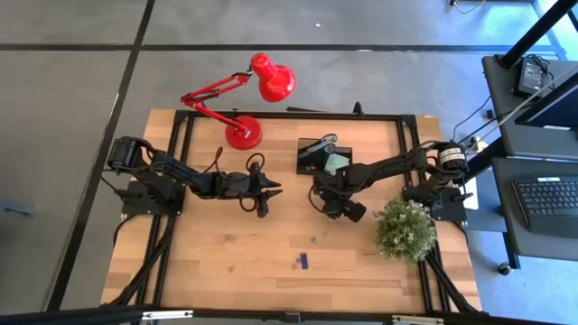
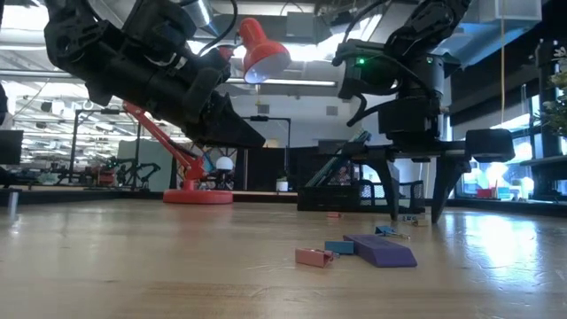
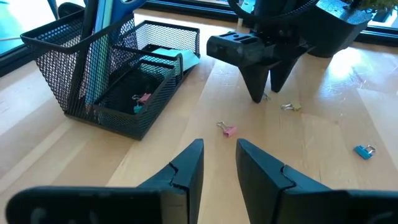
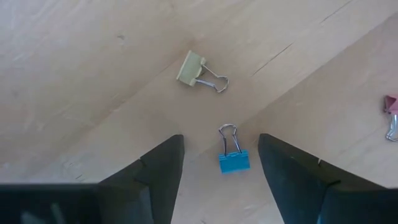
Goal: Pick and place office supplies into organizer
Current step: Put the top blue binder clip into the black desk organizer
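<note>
- The right gripper (image 4: 221, 165) points down at the wooden table (image 1: 235, 271), jaws open and empty; its wrist view shows a blue binder clip (image 4: 234, 158) lying between the fingertips and a pale yellow-green clip (image 4: 191, 68) just beyond them.
- A pink clip (image 4: 391, 106) lies off to one side of the right jaws.
- The left gripper (image 3: 219, 165) hangs above the table, jaws partly open with nothing between them.
- Ahead of the left jaws, its wrist view shows three clips: one pink (image 3: 229, 129), one yellowish (image 3: 291, 107), one blue (image 3: 364, 150).
- Beyond them stands the black mesh organizer (image 3: 93, 106), holding sticky notes (image 3: 163, 57) and upright items.
- The high view shows the red lamp (image 1: 257, 90), the plant (image 1: 405, 227) and a purple piece (image 1: 302, 261).
</note>
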{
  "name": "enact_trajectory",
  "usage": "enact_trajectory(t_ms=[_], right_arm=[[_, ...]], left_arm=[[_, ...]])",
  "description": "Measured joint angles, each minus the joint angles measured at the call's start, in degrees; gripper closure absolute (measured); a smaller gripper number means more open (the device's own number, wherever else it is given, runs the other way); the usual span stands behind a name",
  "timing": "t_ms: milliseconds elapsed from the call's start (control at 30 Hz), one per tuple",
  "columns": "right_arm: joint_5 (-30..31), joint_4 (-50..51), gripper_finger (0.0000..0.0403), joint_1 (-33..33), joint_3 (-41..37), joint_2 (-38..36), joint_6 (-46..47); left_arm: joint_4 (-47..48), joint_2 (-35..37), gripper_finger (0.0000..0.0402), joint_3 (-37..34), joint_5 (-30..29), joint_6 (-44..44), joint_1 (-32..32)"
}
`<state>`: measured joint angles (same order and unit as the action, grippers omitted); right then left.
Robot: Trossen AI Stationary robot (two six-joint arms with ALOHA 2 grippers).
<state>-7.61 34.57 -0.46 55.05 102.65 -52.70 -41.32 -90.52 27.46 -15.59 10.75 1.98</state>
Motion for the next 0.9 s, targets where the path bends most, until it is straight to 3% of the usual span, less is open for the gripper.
enact_trajectory(t_ms=[900], right_arm=[[1.9, 2.41, 0.0189, -0.12, 0.02, 0.02, 0.23]], left_arm=[[0.01, 0.0, 0.0313, 0.0, 0.0, -0.01, 0.0]])
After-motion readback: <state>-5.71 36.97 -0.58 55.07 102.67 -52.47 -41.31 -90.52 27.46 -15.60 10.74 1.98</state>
